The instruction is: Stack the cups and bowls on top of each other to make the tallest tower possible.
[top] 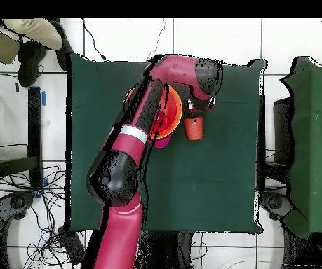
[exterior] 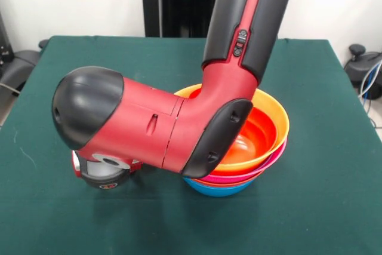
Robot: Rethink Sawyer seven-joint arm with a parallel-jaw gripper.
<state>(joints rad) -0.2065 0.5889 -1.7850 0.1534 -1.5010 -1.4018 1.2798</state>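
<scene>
The tower is a pile of nested large bowls: the yellow-orange bowl [exterior: 271,114] on top, a pink rim [exterior: 271,160] under it and the blue bowl [exterior: 218,188] lowest. My arm reaches across it and hides its middle. In the overhead view the pile [top: 169,115] lies under my forearm. A red-orange cup [top: 193,129] is just right of the pile, held in my gripper [top: 193,110]. In the front view the wrist end [exterior: 106,172] hangs low, left of the bowls. The cup is hidden there. The other cup and the small bowls are out of view.
The green table [exterior: 322,207] has open cloth on all sides of the pile. In the overhead view a person's legs and shoes [top: 30,42] stand off the table's top left corner. Another green table [top: 311,140] stands to the right.
</scene>
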